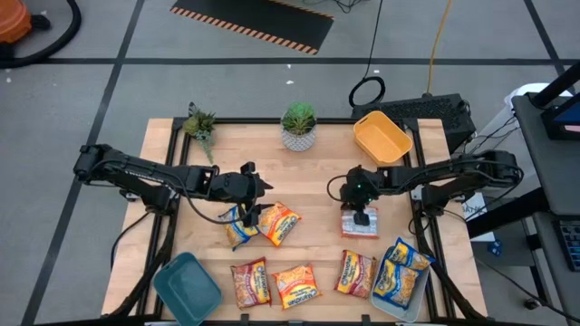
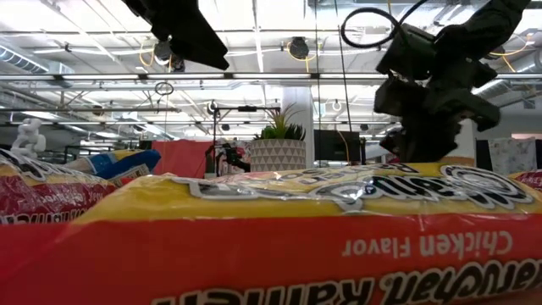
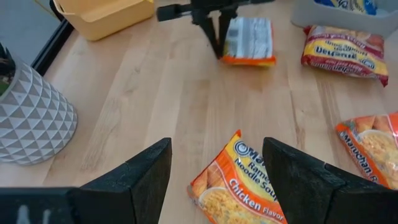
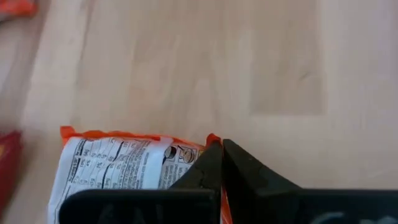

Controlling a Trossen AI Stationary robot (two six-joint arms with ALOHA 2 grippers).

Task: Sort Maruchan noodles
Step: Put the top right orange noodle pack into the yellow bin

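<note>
A face-down, orange-edged crinkly plastic noodle packet (image 1: 360,223) lies on the wooden slatted table (image 1: 317,172) right of centre, between the yellow plastic bin (image 1: 381,137) and the pale bin (image 1: 404,303) holding blue-and-yellow packets (image 1: 401,273). The right gripper (image 1: 362,216) is clenched tight on that packet's edge. The left gripper (image 1: 250,214) hangs with fingers spread above an orange-yellow chicken-flavour packet (image 1: 278,223) near the table's middle, grasping nothing.

Noodle packets spread across the table (image 1: 313,172), bins at three corners.

Two plants stand at the high view's upper edge, one bin (image 1: 381,137) at upper right, another (image 1: 187,288) at lower left. Three packets line the bottom edge; two lie left of centre, one (image 1: 360,223) right of centre. More sit in the lower-right bin (image 1: 388,303).
</note>
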